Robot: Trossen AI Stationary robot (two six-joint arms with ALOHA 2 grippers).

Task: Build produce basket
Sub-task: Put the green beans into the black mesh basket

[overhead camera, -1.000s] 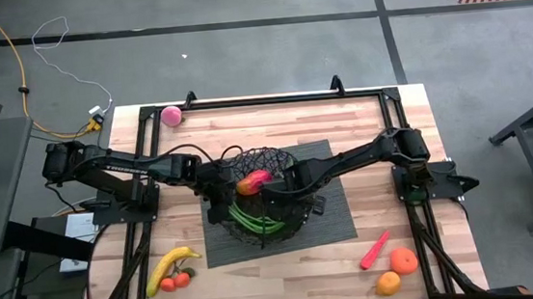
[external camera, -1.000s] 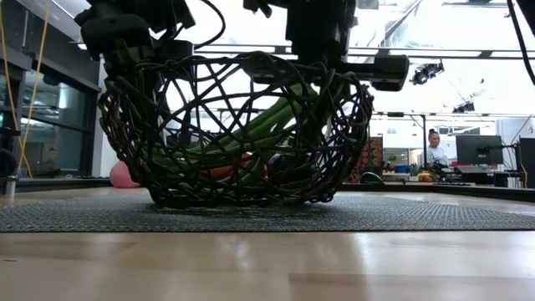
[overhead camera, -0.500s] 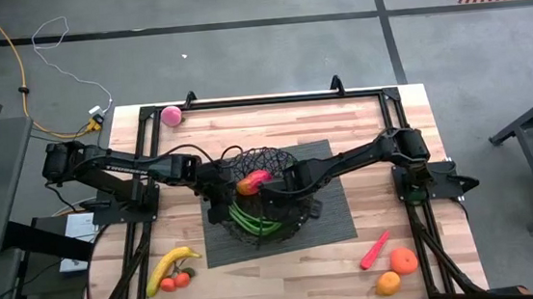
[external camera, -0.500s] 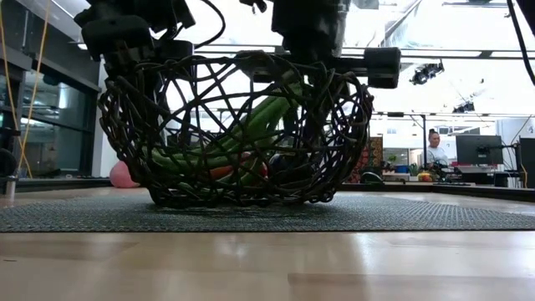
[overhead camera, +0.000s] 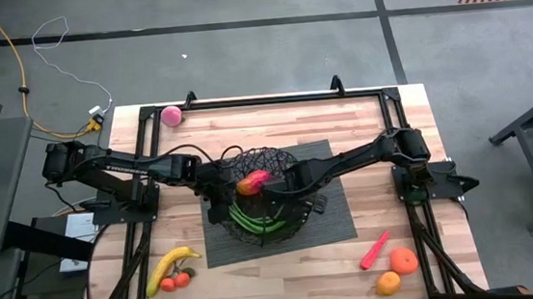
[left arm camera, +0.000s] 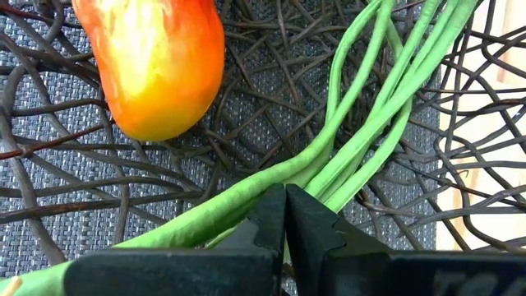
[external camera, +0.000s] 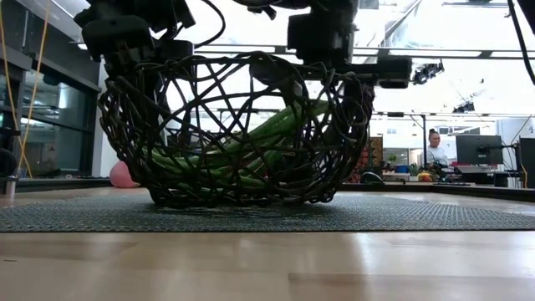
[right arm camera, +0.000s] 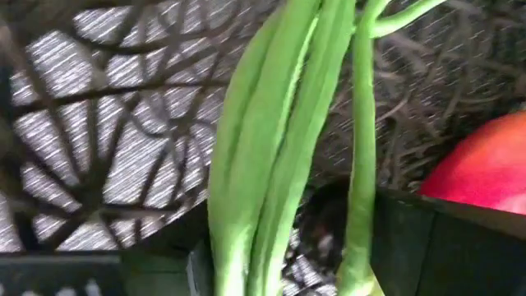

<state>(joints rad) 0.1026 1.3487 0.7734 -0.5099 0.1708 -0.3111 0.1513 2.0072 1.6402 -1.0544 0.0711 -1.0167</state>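
The left gripper's fingers are pressed together with nothing between them, just over the green beans in the basket. The right gripper's fingers, over the basket too, straddle the beans; how wide they stand I cannot tell. A mango lies beside the beans. The basket stands on a mat mid-desk; banana, tomatoes, chili, oranges and pink ball lie outside the basket.
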